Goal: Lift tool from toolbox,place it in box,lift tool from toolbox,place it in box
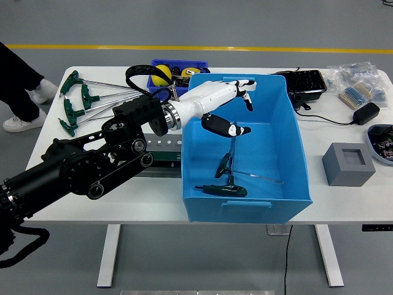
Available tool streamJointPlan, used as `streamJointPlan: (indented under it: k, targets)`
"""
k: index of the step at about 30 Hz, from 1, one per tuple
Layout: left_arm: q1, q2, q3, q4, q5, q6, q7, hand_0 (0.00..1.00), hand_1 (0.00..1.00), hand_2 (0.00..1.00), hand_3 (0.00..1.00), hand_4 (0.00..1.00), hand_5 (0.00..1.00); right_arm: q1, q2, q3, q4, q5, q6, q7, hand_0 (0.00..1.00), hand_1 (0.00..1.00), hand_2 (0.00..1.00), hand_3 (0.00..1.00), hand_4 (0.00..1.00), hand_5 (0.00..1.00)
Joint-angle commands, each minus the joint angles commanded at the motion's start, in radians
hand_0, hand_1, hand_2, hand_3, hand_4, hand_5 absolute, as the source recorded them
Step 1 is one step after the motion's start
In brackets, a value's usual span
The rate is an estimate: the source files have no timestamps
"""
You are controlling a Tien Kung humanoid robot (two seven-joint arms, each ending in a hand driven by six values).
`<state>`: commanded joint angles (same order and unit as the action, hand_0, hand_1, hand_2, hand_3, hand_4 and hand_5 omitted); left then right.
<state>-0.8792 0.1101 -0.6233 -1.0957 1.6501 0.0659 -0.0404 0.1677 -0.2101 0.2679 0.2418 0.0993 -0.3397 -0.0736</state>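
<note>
My left hand, white with black fingertips, hovers open over the back left part of the blue box and holds nothing. Two green-handled T-wrenches lie on the box floor. One wrench rests near the front wall with its shaft pointing toward the back. The other wrench lies just behind it, its thin shaft running right. Several more green T-handle wrenches lie on the table at the far left. My black forearm hides most of the grey tool rack.
A small blue bin with a yellow tape measure stands behind the box. A black case, a power adapter, parts bags and a grey block sit to the right. A person's leg and shoe show at the left edge.
</note>
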Motion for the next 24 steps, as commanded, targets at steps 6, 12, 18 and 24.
streamJointPlan:
  k: [6, 12, 18, 24]
  targets:
    - [0.133, -0.014, -0.22, -0.075, -0.243, 0.08, -0.024, 0.935, 0.963, 0.998, 0.894, 0.894, 0.599, 0.003, 0.0, -0.015, -0.001, 0.03, 0.002, 0.012, 0.681, 0.64, 0.717, 0.559, 0.794, 0.721]
    - [0.293, -0.006, -0.452, -0.231, -0.497, 0.088, -0.032, 0.855, 0.88, 0.993, 0.869, 0.883, 0.669, 0.003, 0.001, -0.027, -0.002, 0.052, 0.005, 0.02, 0.68, 0.64, 0.717, 0.559, 0.793, 0.721]
    - [0.462, 0.027, -0.657, -0.415, -0.744, 0.078, -0.022, 0.828, 0.849, 0.962, 0.837, 0.886, 0.713, -0.006, 0.003, -0.041, -0.005, 0.086, 0.008, 0.03, 0.679, 0.641, 0.717, 0.558, 0.793, 0.722]
    - [0.601, 0.086, -0.785, -0.506, -0.94, 0.041, 0.061, 0.804, 0.807, 0.938, 0.823, 0.897, 0.77, -0.008, 0.004, -0.035, -0.006, 0.069, 0.008, 0.026, 0.677, 0.639, 0.717, 0.558, 0.792, 0.724]
